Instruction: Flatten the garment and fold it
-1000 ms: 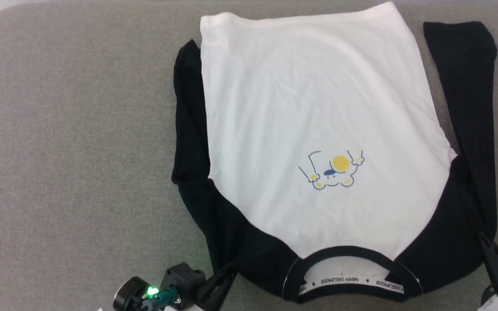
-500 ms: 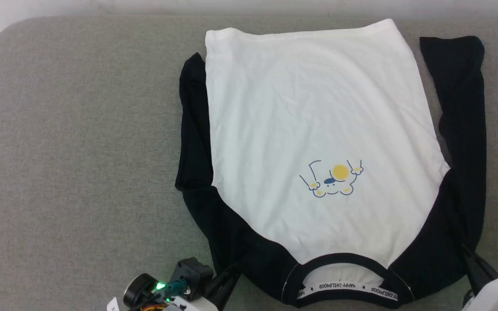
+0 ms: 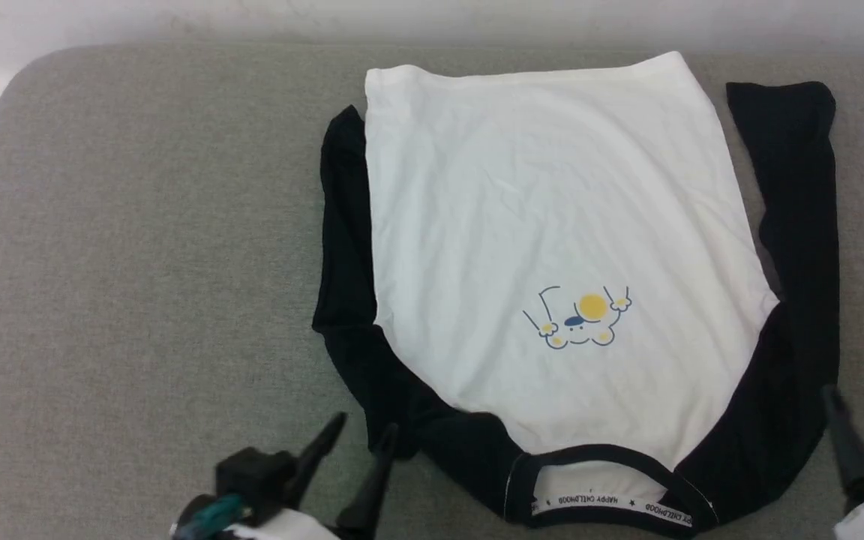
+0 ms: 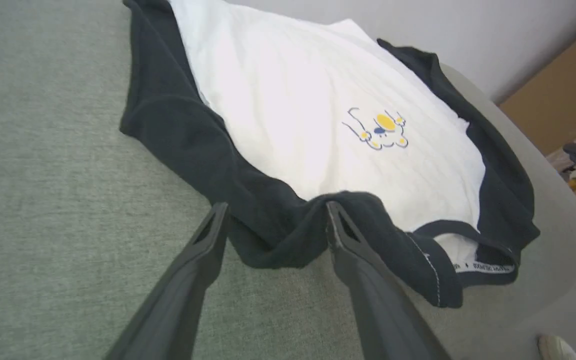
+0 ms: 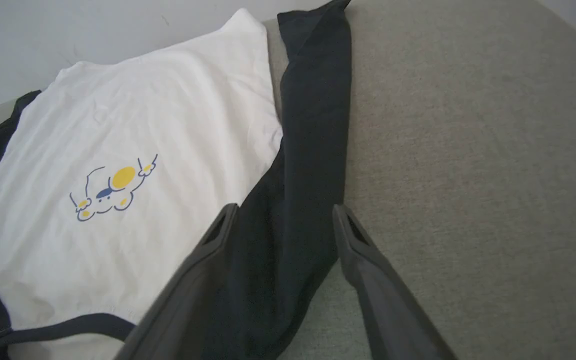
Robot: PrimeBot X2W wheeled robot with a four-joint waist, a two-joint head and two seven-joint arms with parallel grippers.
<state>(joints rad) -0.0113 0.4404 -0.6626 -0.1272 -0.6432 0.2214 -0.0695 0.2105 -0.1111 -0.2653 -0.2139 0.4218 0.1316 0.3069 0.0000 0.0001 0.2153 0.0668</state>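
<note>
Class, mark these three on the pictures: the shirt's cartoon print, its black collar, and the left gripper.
cartoon print [image 3: 577, 319]: head view, on the yellow-and-blue figure's middle.
black collar [image 3: 597, 452]: head view, on the front band.
left gripper [image 4: 275, 205]: left wrist view, midway between its open fingertips.

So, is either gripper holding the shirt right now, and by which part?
Nothing is held. The left gripper stands open at the bunched black shoulder of the garment; the right gripper stands open above its black sleeve.
</note>
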